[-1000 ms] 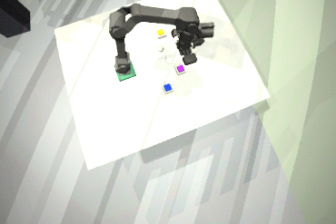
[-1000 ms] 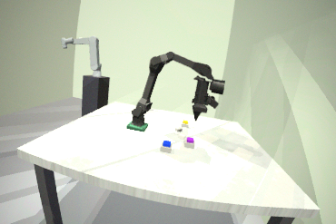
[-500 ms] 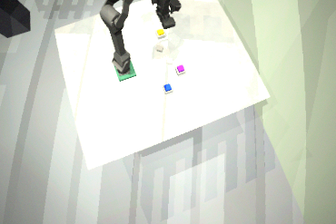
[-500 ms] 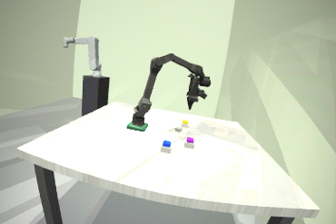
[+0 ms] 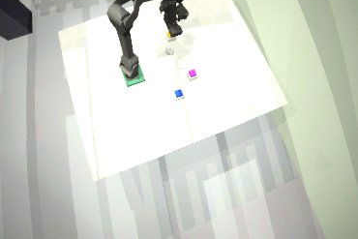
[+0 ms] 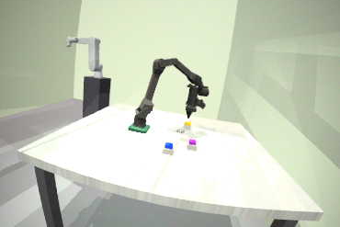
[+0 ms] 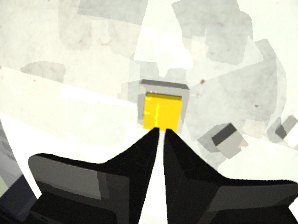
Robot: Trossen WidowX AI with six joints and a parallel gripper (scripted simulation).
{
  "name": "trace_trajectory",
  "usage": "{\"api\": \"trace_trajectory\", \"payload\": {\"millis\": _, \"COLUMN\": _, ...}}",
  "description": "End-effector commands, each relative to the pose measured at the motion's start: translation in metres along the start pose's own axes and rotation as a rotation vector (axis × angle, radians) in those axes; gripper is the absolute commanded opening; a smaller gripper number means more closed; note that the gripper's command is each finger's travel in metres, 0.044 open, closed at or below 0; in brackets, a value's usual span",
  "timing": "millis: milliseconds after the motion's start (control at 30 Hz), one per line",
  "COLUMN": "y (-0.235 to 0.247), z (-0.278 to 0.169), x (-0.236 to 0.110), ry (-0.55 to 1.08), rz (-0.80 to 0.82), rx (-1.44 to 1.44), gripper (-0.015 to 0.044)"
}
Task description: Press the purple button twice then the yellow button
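Three coloured push-buttons sat on the white table (image 6: 257, 187) that we looked over. The yellow button (image 5: 169, 33) lay farthest from our viewpoint in the exterior view, the purple button (image 5: 192, 73) nearer, and the blue button (image 5: 179, 94) nearest, each on a small pale housing. We saw the dark arm (image 6: 158, 79) rising from a green base plate (image 5: 140, 80), arching over the table and pointing its gripper (image 6: 187, 113) straight down above the yellow button (image 6: 187, 123).

From the wrist camera, we saw the yellow button (image 7: 162, 111) just past the gripper's (image 7: 161, 132) tips, centred on the thin gap between the two black fingers. The fingers stood almost fully together, with only a narrow pale sliver of table showing between them, and they held nothing. We could not tell whether the tips were touching the button's top or hovering just above it.

A small grey block (image 7: 222, 135) lay tilted on the table to the right of the button in the wrist view, apart from it, with another small grey piece (image 7: 282, 131) further right near the frame's edge. In the exterior view, we also saw a pale second robot arm (image 6: 89, 51) standing on a dark pedestal (image 6: 96, 96) behind the table, well apart from everything on it.
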State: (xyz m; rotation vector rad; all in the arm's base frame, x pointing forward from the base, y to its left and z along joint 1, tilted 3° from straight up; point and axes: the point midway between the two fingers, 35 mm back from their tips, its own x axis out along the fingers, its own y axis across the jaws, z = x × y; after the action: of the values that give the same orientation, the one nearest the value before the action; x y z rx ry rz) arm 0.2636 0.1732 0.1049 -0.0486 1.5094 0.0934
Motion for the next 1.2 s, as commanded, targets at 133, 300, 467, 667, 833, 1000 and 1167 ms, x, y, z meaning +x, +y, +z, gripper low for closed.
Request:
{"api": "trace_trajectory", "payload": {"millis": 133, "y": 0.001, "z": 0.001, "x": 0.012, "ry": -0.009, "rz": 0.002, "rx": 0.004, "gripper": 0.002}}
{"api": "trace_trajectory", "payload": {"millis": 300, "y": 0.001, "z": 0.001, "x": 0.02, "ry": -0.009, "rz": 0.002, "rx": 0.004, "gripper": 0.002}}
{"api": "trace_trajectory", "payload": {"millis": 467, "y": 0.001, "z": 0.001, "x": 0.028, "ry": -0.009, "rz": 0.002, "rx": 0.004, "gripper": 0.002}}
{"api": "trace_trajectory", "payload": {"millis": 667, "y": 0.0, "z": 0.001, "x": 0.037, "ry": -0.009, "rz": 0.002, "rx": 0.004, "gripper": 0.002}}
{"api": "trace_trajectory", "payload": {"millis": 833, "y": 0.0, "z": 0.001, "x": 0.037, "ry": -0.009, "rz": 0.002, "rx": 0.004, "gripper": 0.002}}
{"api": "trace_trajectory", "payload": {"millis": 1000, "y": 0.0, "z": 0.001, "x": 0.037, "ry": -0.009, "rz": 0.002, "rx": 0.004, "gripper": 0.002}}
{"api": "trace_trajectory", "payload": {"millis": 1167, "y": 0.0, "z": 0.001, "x": 0.037, "ry": -0.009, "rz": 0.002, "rx": 0.004, "gripper": 0.002}}
